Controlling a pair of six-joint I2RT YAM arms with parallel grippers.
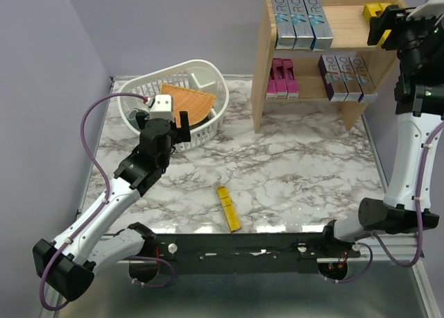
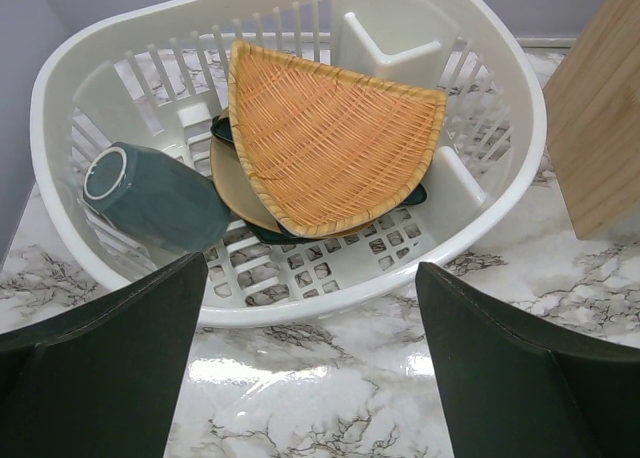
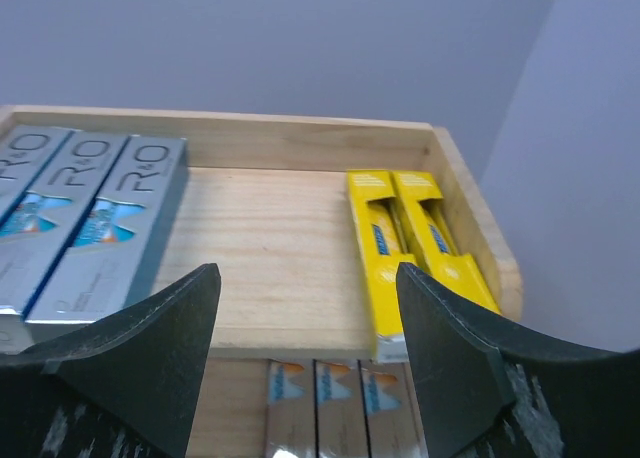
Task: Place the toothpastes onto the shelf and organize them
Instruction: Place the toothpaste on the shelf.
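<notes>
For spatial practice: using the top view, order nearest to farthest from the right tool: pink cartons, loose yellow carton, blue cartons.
1. blue cartons, top tier, left
2. pink cartons, lower tier, left
3. loose yellow carton, table front

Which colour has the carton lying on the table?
Yellow carton; the top view shows it best.
</notes>
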